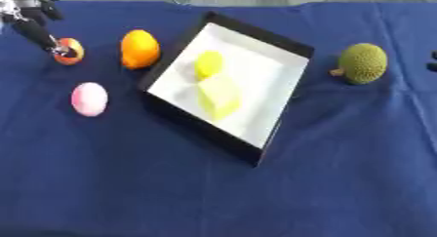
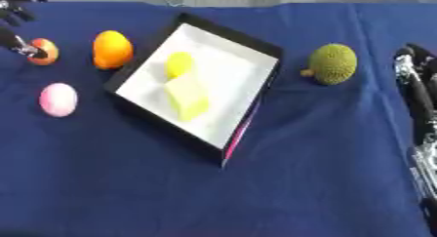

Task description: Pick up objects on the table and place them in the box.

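In the left eye view, the box is sitting tilted near the middle of the table, and two yellow pieces are already lying inside it: a rounded yellow fruit toward the far side and a paler yellow block just beside it. So part of the job looks done. Four things are waiting outside: the orange just off the box's left wall, the pink egg-shaped thing nearer the front on the left, the bumpy green fruit well off to the right, and a small red-orange fruit near the far left edge. The left hand is reaching in from the far left corner, its fingertips touching that small fruit; whether it is grasping or merely touching cannot be told.

In the right eye view, the same layout is showing, but here the right hand is appearing along the right edge of the table, lying long with fingers extended, released and holding nothing. The left eye view is catching only a dark sliver of it.
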